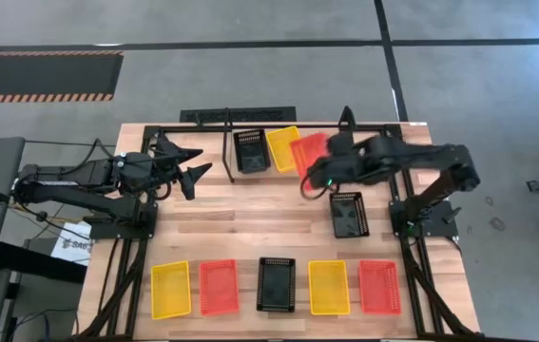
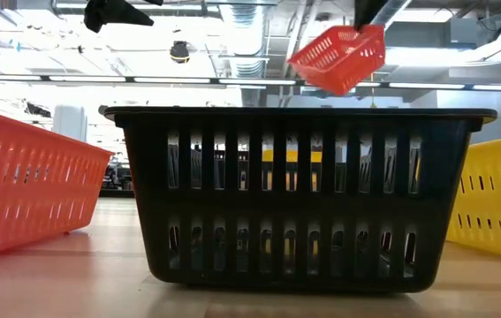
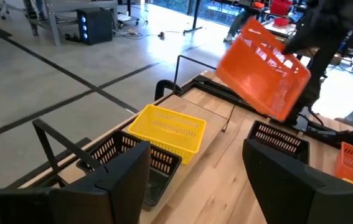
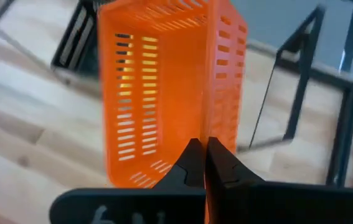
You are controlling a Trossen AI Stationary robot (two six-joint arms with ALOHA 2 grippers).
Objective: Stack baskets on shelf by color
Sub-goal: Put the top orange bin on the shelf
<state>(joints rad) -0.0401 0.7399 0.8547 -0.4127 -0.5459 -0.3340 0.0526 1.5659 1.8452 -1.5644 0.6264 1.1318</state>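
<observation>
Above the shelf [image 1: 240, 128], my right pincer [image 4: 202, 163] grips a red basket [image 1: 307, 152]. Two baskets sit there; six wait on the surface [image 1: 231, 223].

Right gripper [image 4: 201, 163] at the near edge of the view — its two dark fingers [image 4: 190, 163] pinched together on the side wall of a red-orange basket [image 4: 164, 87]. Basket hangs tilted, its open inside facing the camera; rows of narrow slots show along the walls and floor, with a yellowish glow through some of the upper slots. Under it, pale wooden tabletop [image 4: 27, 149] with plank seams and a knot. Thin black metal rods of the shelf [image 4: 269, 99] stand just beside the basket on one side — one upright post, one slanted rod, a crossbar. Another dark rod frame [image 4: 70, 43] shows past the basket's other side, partly hidden.
</observation>
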